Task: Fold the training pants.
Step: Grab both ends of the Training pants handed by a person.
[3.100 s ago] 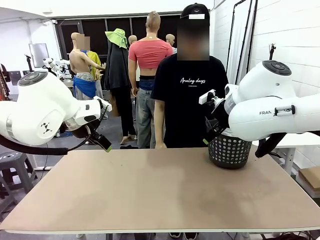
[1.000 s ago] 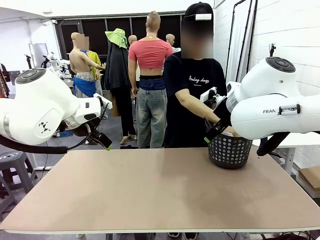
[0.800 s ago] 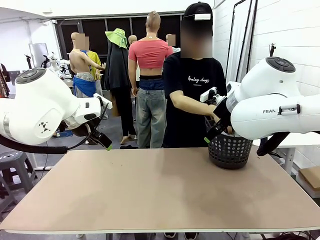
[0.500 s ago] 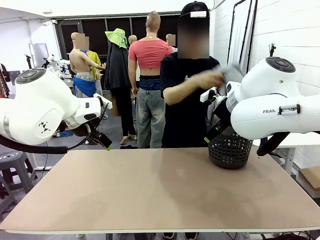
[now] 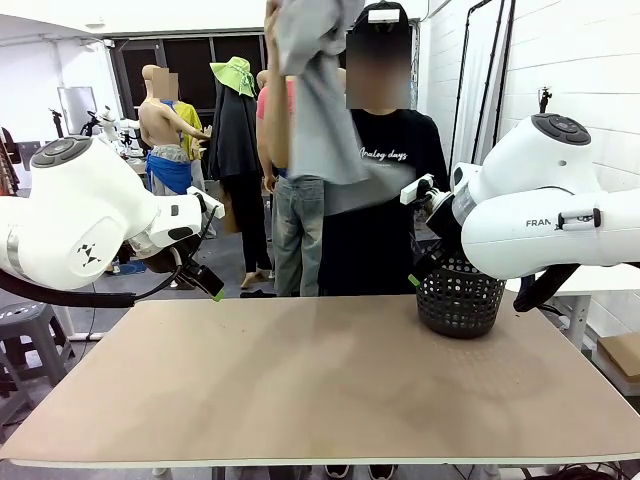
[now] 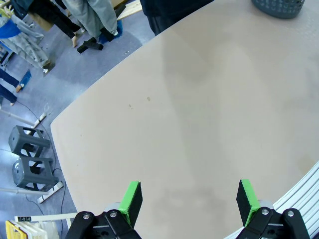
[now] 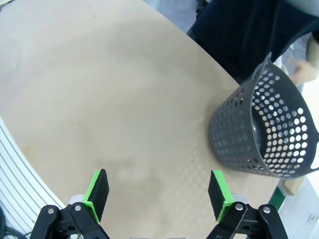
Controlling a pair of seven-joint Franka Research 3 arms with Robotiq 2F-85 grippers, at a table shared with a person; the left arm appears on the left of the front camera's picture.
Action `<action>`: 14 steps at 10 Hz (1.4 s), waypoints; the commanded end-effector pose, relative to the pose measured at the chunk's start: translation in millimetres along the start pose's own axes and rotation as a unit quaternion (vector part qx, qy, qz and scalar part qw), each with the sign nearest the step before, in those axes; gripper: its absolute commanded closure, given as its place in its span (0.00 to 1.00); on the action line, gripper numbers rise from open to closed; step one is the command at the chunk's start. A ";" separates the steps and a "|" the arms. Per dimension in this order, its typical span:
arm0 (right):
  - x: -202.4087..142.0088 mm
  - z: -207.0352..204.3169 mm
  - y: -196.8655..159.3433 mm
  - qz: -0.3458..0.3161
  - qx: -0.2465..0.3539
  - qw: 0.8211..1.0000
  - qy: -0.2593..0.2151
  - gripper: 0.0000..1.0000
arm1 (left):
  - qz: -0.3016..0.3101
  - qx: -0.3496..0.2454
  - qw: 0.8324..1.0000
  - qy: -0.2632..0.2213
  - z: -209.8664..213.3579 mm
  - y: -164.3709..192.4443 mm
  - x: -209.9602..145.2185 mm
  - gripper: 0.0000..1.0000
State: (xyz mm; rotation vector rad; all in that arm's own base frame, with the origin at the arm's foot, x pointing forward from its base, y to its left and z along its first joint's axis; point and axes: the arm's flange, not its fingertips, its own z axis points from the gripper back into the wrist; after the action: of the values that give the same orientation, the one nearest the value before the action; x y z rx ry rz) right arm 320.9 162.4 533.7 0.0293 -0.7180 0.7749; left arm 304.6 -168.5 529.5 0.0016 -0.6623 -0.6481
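Person is now hoisting pants out of basket; folding not begun. The left gripper and right gripper are idling wide open, empty.

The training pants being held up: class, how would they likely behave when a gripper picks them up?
Probably floppy: the training pants hang in loose folds from where the person holds them up, keeping no shape. Likely light for their size, held above head height. Gripped at one spot, the rest would probably droop.
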 end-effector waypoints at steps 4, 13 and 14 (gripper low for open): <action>0.6 0.0 1.2 0.002 0.001 1.000 -0.001 0.00 | -0.006 0.000 1.000 0.000 0.0 0.2 -0.1 0.00; 0.6 0.0 1.2 0.002 0.001 1.000 -0.001 0.00 | -0.006 0.000 1.000 0.000 0.0 0.2 -0.1 0.00; 0.6 0.0 1.2 0.002 0.001 1.000 -0.001 0.00 | -0.006 0.000 1.000 0.000 0.0 0.2 -0.1 0.00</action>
State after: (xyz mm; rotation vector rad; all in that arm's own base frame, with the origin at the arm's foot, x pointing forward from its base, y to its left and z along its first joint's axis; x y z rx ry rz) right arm 320.9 162.4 533.7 0.0293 -0.7180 0.7750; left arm 304.6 -168.5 529.5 0.0016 -0.6623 -0.6482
